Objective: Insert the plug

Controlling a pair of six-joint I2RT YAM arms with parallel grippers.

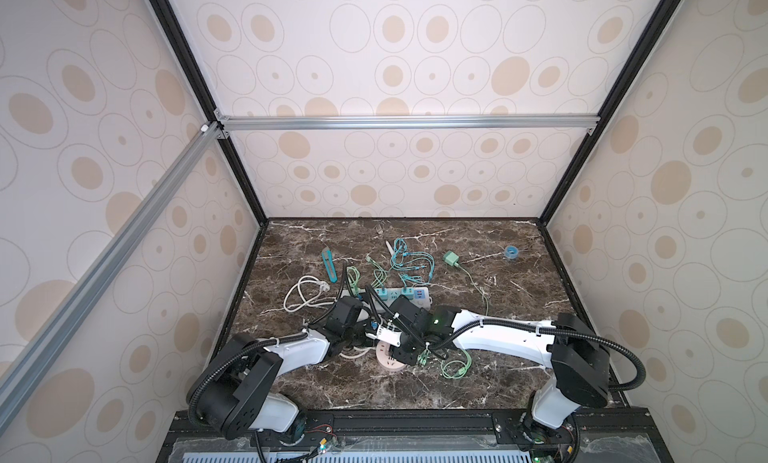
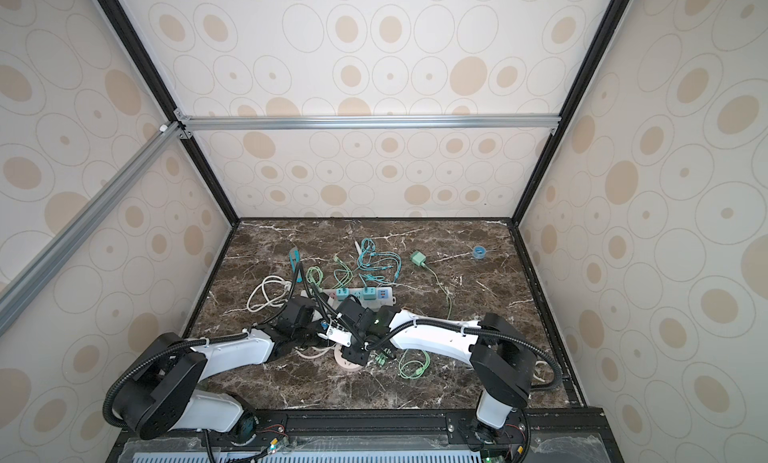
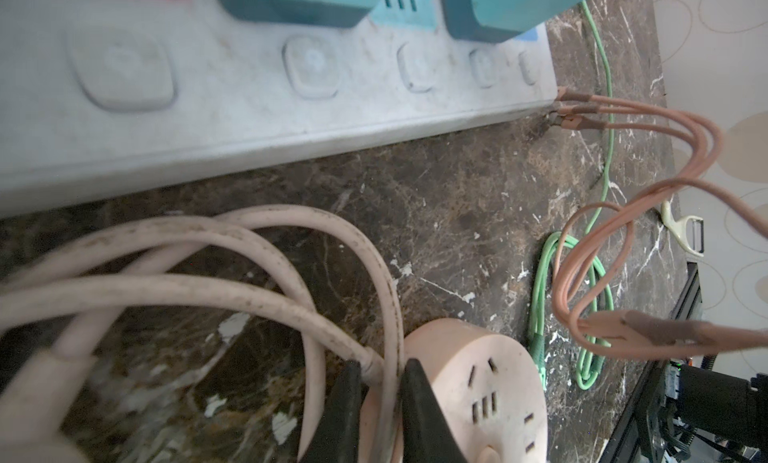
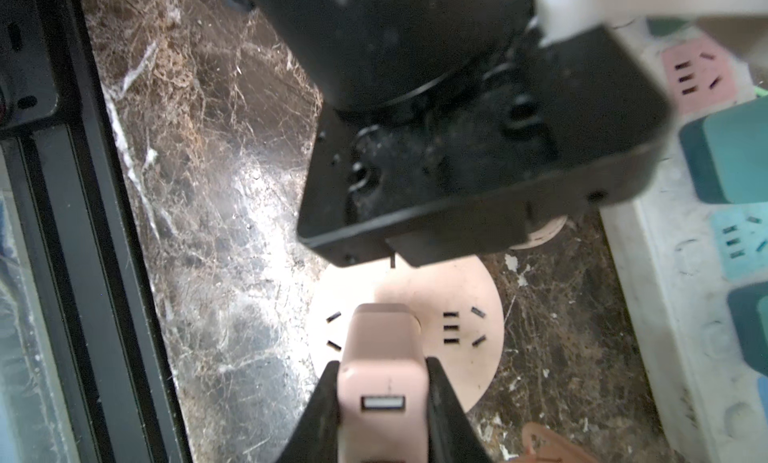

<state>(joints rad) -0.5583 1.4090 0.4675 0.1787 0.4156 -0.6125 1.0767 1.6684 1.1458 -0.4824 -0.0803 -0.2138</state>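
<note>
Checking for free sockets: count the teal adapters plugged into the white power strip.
2. One teal adapter sits midway along the white power strip, the other beside it toward the blue end. Arms hide part of it.

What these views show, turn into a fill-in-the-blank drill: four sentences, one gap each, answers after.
1. The right gripper is shut on a charger coloured ____.
2. The socket beneath it has a ____ shape.
3. The left gripper is shut on that socket's ____.
4. The white power strip holds ____ teal chargers.
Missing words: pink; round; cord; two.
</note>
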